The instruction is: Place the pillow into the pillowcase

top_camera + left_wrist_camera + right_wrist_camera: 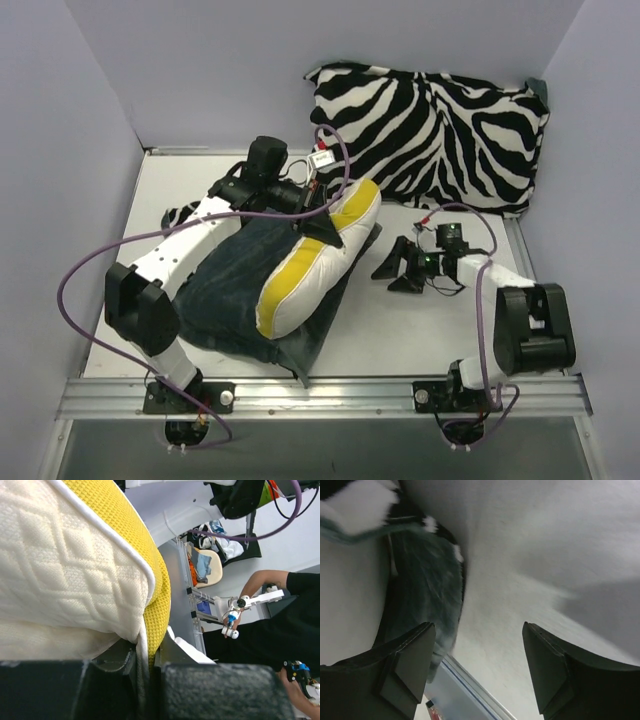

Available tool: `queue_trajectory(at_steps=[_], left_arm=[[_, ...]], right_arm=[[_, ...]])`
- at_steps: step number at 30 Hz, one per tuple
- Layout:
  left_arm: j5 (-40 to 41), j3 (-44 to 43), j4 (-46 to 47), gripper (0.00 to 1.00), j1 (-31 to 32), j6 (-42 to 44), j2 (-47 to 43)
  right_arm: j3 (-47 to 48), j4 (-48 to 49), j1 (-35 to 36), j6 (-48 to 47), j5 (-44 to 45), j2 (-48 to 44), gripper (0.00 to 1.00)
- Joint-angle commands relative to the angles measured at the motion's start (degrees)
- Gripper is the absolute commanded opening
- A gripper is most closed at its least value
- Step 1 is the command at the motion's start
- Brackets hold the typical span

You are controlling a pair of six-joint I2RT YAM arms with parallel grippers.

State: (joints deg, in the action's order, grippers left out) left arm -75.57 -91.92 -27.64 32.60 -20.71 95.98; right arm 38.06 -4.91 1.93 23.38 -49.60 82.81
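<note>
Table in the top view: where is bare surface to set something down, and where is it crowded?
Largest free patch: the table's near middle, between the pillowcase and the right arm's base. Smaller: the back-left corner, behind the left arm. Crowded: centre-left, where the pillow lies on the pillowcase; the zebra cushion fills the back right.

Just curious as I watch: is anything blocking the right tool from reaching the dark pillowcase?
Nothing visible does. The right tool is open, with only bare table between it and the pillowcase. The pillow lies on top, its edge pinched by the left tool.
</note>
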Motion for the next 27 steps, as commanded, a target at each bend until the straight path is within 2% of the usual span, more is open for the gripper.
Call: queue_trajectory(at_steps=[1, 2, 6, 11, 14, 17, 18, 19, 20, 21, 22, 23, 24, 25, 26, 27], left_arm=[[-9.07, 2.62, 13.38, 0.00, -0.08, -5.29, -1.50], [-8.63, 3.58, 14.27, 0.00, -0.08, -5.92, -1.76], [-8.19, 4.64, 19.71, 0.00, -0.08, -9.07, -2.29], [-8.28, 2.89, 21.57, 0.00, -0.43, -10.49, -1.68], [-7.58, 2.27, 19.21, 0.00, -0.78, -9.09, -1.85], [-4.42, 3.24, 16.84, 0.00, -1.39, -7.77, -2.47], [-2.06, 2.98, 9.87, 0.00, -1.83, -3.50, -2.82], [4.23, 2.97, 5.62, 0.00, -2.10, -0.76, -2.99], [9.51, 3.15, 1.23, 0.00, -2.45, 5.09, -3.69], [14.52, 3.76, -6.04, 0.00, -2.37, 7.85, -4.40], [25.28, 5.51, -9.33, 0.00, -1.58, 11.01, -4.75], [32.95, 6.48, -12.41, 0.00, 0.43, 16.26, -4.84], [41.99, 7.62, -14.62, 0.00, 6.71, 17.27, -4.41], [54.35, 9.72, -15.16, 0.00, 11.47, 17.80, -3.53], [68.57, 10.35, -15.16, 0.00, 14.83, 17.90, -0.30], [72.45, 11.23, -13.86, 0.00, 19.65, 17.90, 1.64]], right_arm=[[-0.19, 16.13, 4.91, 11.15, 2.75, 3.49, 0.71], [-0.10, 21.90, 7.10, 13.78, 3.19, 6.37, 0.73], [2.18, 32.74, 12.12, 20.80, 5.92, 15.18, 0.88], [4.56, 38.12, 17.04, 24.69, 9.96, 24.13, 0.90], [7.37, 39.71, 19.59, 27.68, 10.31, 29.23, 0.86], [9.04, 41.64, 19.34, 30.06, 6.73, 30.84, 0.44], [8.44, 41.91, 18.38, 30.24, 3.23, 29.53, 0.20], [6.86, 41.39, 15.41, 30.41, 1.46, 27.52, 0.05], [5.98, 39.73, 13.64, 29.98, -0.91, 22.10, 0.00], [5.45, 37.01, 11.80, 29.02, -2.93, 18.92, 0.00], [5.36, 27.68, 7.51, 26.83, -6.26, 15.58, 0.00], [6.31, 21.49, 6.08, 20.46, -6.99, 9.37, 0.00], [6.84, 16.21, 4.85, 16.04, -7.69, 6.69, 0.00], [7.72, 6.06, 4.49, 12.00, -8.66, 4.49, 0.00], [8.77, 1.52, 4.74, 4.91, -9.02, 1.77, 0.00], [8.87, -1.13, 5.18, 2.92, -9.19, 0.96, 0.00]])
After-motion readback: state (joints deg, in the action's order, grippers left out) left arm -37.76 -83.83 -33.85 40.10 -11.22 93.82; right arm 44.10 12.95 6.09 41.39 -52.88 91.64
